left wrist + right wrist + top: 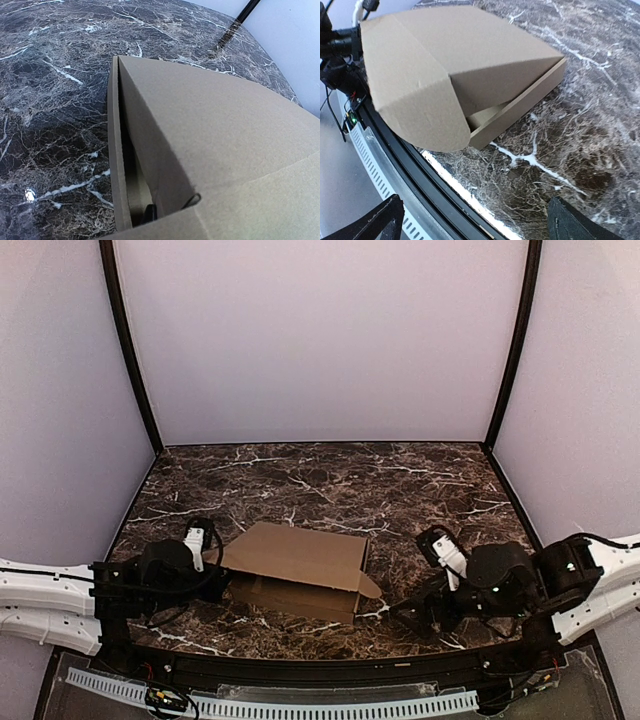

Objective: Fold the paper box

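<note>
**Paper box lying half shut near the front of the table**

I am looking down at the dark marble table (330, 475). The paper box (300, 560) is lying on it toward the near edge, between the two arms. Its lid (470, 45) is hanging tilted over the shallow base (530, 95), leaving a wedge-shaped gap along the side. Through that gap I am seeing a pale cardboard panel (485, 116); the rest of the inside is hiding in shadow. A rounded side flap (420, 120) is drooping from the lid over the corner nearest the right arm.

The left gripper (212, 568) is sitting right at the box's left end. A dark tip (148, 214) is showing in the gap under the lid, but I cannot tell how the fingers are set. The right gripper (475, 227) is hovering near the box without touching it, its fingers (375, 225) spread wide.
</note>
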You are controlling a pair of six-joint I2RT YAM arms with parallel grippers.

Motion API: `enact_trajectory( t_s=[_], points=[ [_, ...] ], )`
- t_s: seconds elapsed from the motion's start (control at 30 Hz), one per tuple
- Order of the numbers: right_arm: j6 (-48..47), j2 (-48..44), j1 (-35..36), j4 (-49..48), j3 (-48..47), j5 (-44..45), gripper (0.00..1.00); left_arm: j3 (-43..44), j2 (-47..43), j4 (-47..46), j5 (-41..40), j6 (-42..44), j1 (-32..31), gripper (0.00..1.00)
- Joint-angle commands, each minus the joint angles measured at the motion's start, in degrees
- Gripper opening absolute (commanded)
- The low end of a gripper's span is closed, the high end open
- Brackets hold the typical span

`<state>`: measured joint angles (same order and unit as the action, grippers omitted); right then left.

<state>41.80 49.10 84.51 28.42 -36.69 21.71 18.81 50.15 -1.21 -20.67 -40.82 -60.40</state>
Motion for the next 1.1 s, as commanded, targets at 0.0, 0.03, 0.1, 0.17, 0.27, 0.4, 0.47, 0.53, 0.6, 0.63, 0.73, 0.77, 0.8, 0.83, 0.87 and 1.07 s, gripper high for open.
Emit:
enact_trajectory(
  t_s=[0.0, 0.03, 0.1, 0.17, 0.27, 0.4, 0.47, 0.53, 0.6, 0.63, 0.73, 0.77, 0.8, 0.83, 0.87, 1.07],
  points=[
    [-5.01, -4.86, -0.14, 11.19, -7.18, 9.66, 0.98, 1.40, 0.59, 2.96, -0.82, 0.52, -0.55, 0.01],
    [-7.22, -4.88, -0.59, 10.02, -8.50, 10.81, 0.99, 1.49, 0.77, 3.01, -0.92, 0.51, -0.57, 0.01],
    [-11.85, -3.14, -2.35, 6.46, -10.76, 11.45, 0.99, 1.74, 1.02, 2.99, -1.02, 0.62, -0.70, 0.01],
    [-16.61, 0.57, -5.43, 3.33, -13.43, 9.28, 0.99, 2.13, 1.41, 3.13, -0.99, 0.75, -0.70, 0.01],
    [-21.38, 7.29, -9.65, 0.32, -18.14, 6.60, 0.99, 2.64, 1.82, 3.40, -1.00, 0.85, -0.75, 0.01],
    [-26.68, 14.50, -14.91, -6.90, -23.38, -0.72, 0.99, 2.99, 2.28, 3.48, -1.20, 0.97, -0.77, 0.01],
    [-27.58, 18.35, -17.42, -9.88, -26.32, -5.18, 0.99, 3.30, 2.58, 3.68, -1.28, 1.16, -0.77, 0.01],
    [-27.33, 22.80, -18.55, -11.90, -29.63, -8.17, 0.99, 3.82, 2.92, 3.98, -1.23, 1.22, -0.87, 0.01],
    [-26.09, 27.09, -19.14, -14.43, -32.12, -11.32, 0.99, 4.08, 3.13, 4.10, -1.41, 1.12, -0.93, 0.01],
    [-25.17, 29.12, -19.24, -15.97, -33.15, -12.64, 0.99, 4.15, 3.21, 4.11, -1.49, 0.99, -1.01, 0.01],
    [-22.38, 35.87, -19.39, -19.13, -35.06, -16.14, 0.99, 4.03, 3.76, 3.81, -1.81, 0.67, -1.11, 0.01],
    [-21.39, 37.59, -19.38, -20.29, -35.19, -16.70, 0.99, 3.99, 3.96, 3.77, -1.91, 0.66, -1.12, 0.01],
    [-20.36, 38.89, -19.38, -21.71, -35.16, -17.20, 0.99, 3.92, 4.38, 3.72, -2.03, 0.59, -1.12, 0.01],
    [-19.35, 40.16, -19.44, -23.14, -34.87, -17.51, 0.99, 3.85, 4.58, 3.64, -2.11, 0.58, -1.19, 0.01],
    [-18.36, 41.26, -19.47, -24.71, -34.45, -17.52, 0.99, 3.69, 5.08, 3.61, -2.25, 0.48, -1.24, 0.01],
    [-13.01, 46.11, -19.67, -30.63, -31.60, -14.93, 0.99, 3.40, 6.43, 3.33, -2.41, 0.07, -1.51, 0.01]
  ],
)
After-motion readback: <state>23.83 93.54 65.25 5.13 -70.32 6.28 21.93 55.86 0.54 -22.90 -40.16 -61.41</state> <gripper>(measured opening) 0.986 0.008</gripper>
